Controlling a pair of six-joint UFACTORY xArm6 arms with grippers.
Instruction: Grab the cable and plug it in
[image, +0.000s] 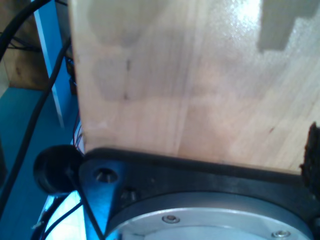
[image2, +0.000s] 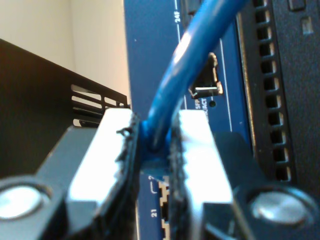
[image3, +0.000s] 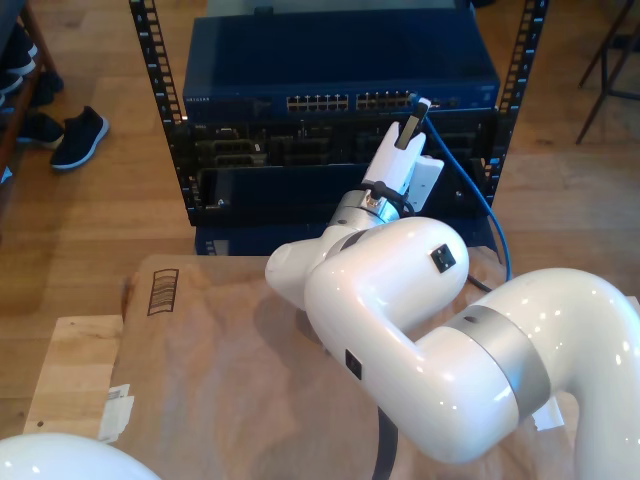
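The cable (image2: 200, 60) is thin and bright blue. My second gripper (image2: 152, 135) is shut on it, with its end pinched between the white fingers (image2: 197, 150) and the plug hidden by the pads. The gripper is held right up against the blue network switch (image2: 150, 50), just above the port marked 21. In the exterior view my second gripper (image3: 412, 118) reaches to the right end of the port row on the switch (image3: 340, 70), and the cable (image3: 480, 195) trails down towards the exterior view's right.
The switch sits in a black rack with perforated rails (image3: 152, 60). Crumpled brown paper (image3: 230, 350) covers the table in front. Someone's dark shoes (image3: 75, 135) stand at the exterior view's upper left. The first wrist view faces a wooden board (image: 200, 90), a black base plate (image: 200, 172) and black cables (image: 30, 125).
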